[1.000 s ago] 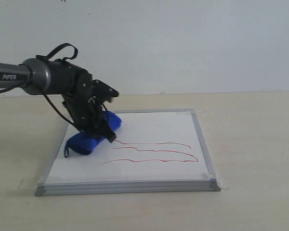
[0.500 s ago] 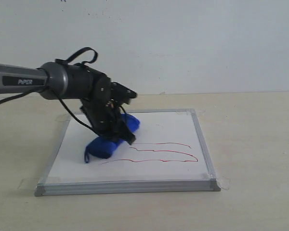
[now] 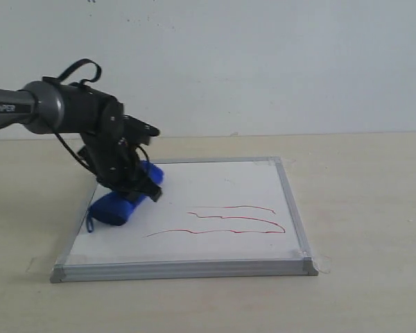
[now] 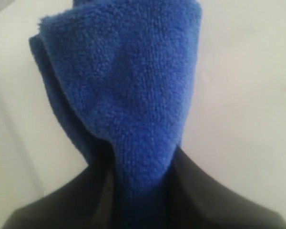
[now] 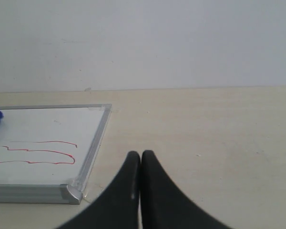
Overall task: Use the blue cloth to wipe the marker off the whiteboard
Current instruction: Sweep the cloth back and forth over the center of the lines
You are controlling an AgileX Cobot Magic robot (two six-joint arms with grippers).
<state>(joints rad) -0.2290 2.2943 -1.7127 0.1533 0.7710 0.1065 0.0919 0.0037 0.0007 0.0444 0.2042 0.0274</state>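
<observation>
The whiteboard (image 3: pixel 215 180) lies flat on the table, and the red marker (image 3: pixel 229 220) lines run across its near right half. My left gripper (image 3: pixel 135 189) is shut on the blue cloth (image 3: pixel 113 207), pressing the roll onto the board's left side, clear of the strokes. The left wrist view is filled by the blue cloth (image 4: pixel 128 90), pinched between the dark fingers over the white board. My right gripper (image 5: pixel 141 155) is shut and empty, above the bare table beside the whiteboard (image 5: pixel 93 143); the marker (image 5: pixel 38 152) lines show there too. That gripper is out of the exterior view.
The beige table (image 3: pixel 360 201) extends to the right of the board and in front of it. A plain white wall (image 3: pixel 263 62) stands behind. Tape scraps sit at the board's corners (image 3: pixel 324 263).
My left gripper swept the cloth a short way right over the board, then back to the left side. The left ends of the upper red strokes have been wiped away. The right gripper's motion is not shown.
</observation>
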